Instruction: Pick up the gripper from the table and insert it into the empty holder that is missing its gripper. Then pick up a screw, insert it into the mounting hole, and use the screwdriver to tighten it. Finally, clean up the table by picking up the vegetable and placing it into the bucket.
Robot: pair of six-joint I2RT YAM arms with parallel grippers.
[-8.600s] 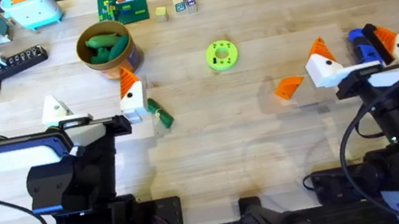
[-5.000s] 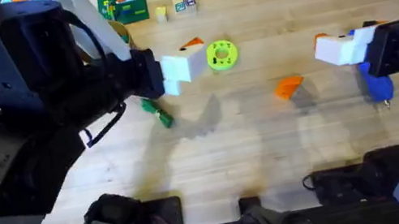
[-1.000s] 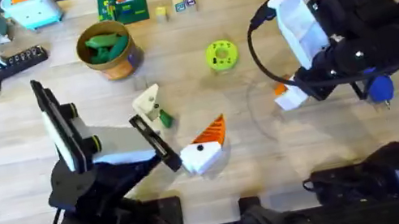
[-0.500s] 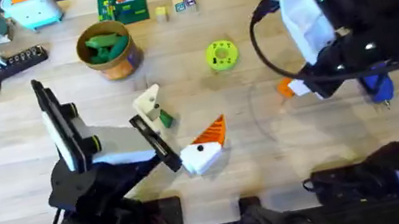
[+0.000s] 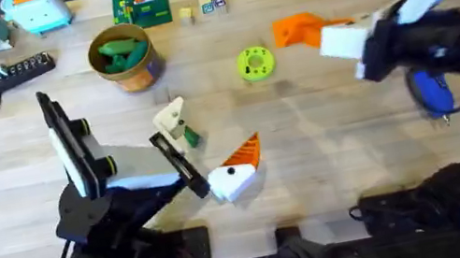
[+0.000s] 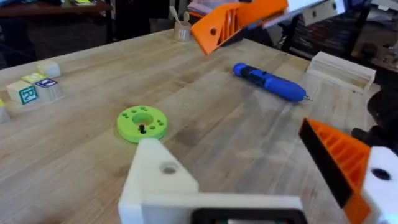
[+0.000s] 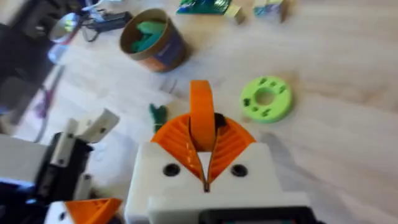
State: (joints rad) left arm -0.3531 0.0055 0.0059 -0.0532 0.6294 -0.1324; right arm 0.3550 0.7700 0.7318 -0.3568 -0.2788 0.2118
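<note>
The left gripper point(image 5: 217, 164) rests low near the table's point(image 5: 315, 180) front edge, spread wide, one finger a bare white holder point(image 6: 158, 177). Past it the dark vegetable point(image 5: 190, 136) lies on the wood. The right gripper point(image 7: 202, 146) hangs above the table, pinching the orange gripper point(image 5: 293, 29); the screwdriver point(image 5: 433, 93) lies beneath that arm. Farthest, the bucket point(image 5: 124, 57) holds bright green pieces

Your right gripper point(image 5: 293, 30) is raised and reaching inward, its fingers point(image 7: 186, 142) pinched on the orange gripper point(image 5: 291, 29). Your left gripper point(image 5: 205, 148) rests low near the front, one finger bare white point(image 6: 158, 180), the other orange-padded point(image 6: 339, 155), fingers spread apart.
</note>
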